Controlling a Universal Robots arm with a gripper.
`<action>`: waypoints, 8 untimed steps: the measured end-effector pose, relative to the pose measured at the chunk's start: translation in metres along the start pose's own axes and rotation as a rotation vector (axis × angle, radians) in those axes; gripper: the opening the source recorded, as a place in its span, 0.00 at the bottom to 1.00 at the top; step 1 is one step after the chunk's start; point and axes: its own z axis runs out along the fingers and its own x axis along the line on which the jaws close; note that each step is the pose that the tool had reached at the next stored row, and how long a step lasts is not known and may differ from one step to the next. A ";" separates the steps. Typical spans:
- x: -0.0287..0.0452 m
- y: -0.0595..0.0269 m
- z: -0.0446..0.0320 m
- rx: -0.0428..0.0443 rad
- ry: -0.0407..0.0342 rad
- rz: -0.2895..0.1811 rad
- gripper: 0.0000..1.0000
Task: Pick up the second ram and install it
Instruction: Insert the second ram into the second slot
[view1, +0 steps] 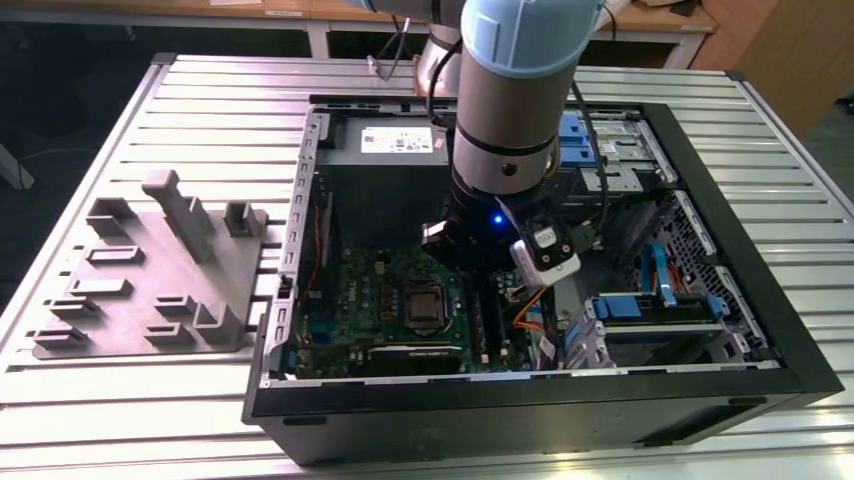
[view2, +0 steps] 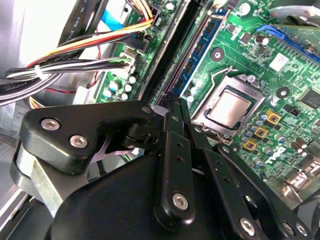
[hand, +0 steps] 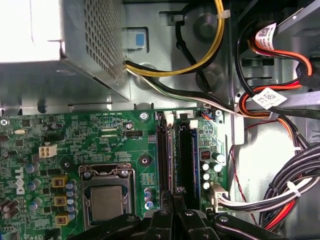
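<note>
The gripper (view2: 176, 102) is clenched on the second ram (hand: 164, 155), edge-up in a black slot (hand: 186, 150); the CPU socket (hand: 106, 197) crowds one side, cables (hand: 295, 185) the other. White printed tags (hand: 267, 97) hang on the cables.

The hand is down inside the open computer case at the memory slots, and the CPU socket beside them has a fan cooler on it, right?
No cooler: the CPU socket is bare, its metal-lidded chip showing in both wrist views. The rest stands: the hand is down inside the open computer case, at the memory slots beside it.
</note>
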 end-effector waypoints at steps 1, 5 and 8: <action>0.0000 0.0001 0.0006 -0.0003 0.0000 0.000 0.12; 0.0001 0.0000 0.0020 -0.0002 0.0001 0.001 0.12; 0.0001 0.0000 0.0023 -0.0002 0.0001 0.001 0.12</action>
